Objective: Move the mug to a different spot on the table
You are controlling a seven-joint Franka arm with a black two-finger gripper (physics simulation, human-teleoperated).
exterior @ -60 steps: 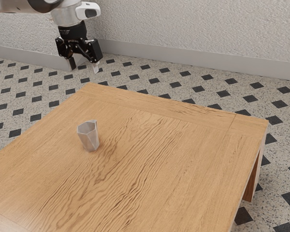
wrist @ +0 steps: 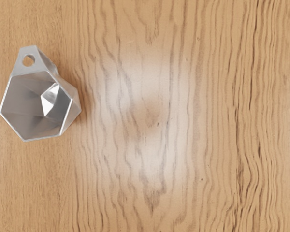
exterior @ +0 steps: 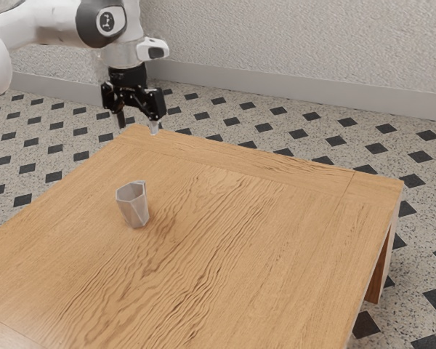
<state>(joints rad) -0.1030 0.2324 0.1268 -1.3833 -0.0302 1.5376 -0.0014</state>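
The grey faceted mug (exterior: 132, 203) stood upright on the counter (exterior: 261, 240), toward the exterior view's left, with broad bare wood stretching to its right. The end effector (exterior: 136, 123) hung above the counter's far edge, well apart from the mug, fingers spread wide and gripping nothing. The wrist view looked down into the mug's bare faceted hollow and showed its pierced handle (wrist: 29, 60).

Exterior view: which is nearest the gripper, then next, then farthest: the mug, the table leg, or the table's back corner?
1. Table's back corner, close below the gripper.
2. Mug, out on the tabletop, nearer the camera.
3. Table leg, at the exterior view's right.
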